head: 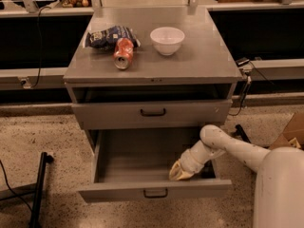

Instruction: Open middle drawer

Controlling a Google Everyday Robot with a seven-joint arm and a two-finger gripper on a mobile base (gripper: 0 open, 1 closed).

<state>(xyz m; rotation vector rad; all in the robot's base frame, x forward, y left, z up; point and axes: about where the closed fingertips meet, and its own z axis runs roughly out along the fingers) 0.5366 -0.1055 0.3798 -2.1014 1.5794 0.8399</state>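
Observation:
The middle drawer (142, 163) is pulled well out of the grey cabinet (199, 65). Its shallow grey inside shows and holds nothing but my gripper. Its flat front (118, 192) carries a small black bar handle (156, 193). My gripper (180, 172) is inside the drawer at its front right, just behind the front panel, with the white arm (228, 144) coming in from the right. The drawer above (114, 114), with the wider black handle (153, 112), stands slightly out. The lowest drawer is hidden.
On the cabinet top lie a blue chip bag (107, 36), a red can (123, 53) on its side and a white bowl (167, 39). A black stand leg (39, 184) is on the floor at left. A cardboard box (290, 129) and cables (244, 87) are at right.

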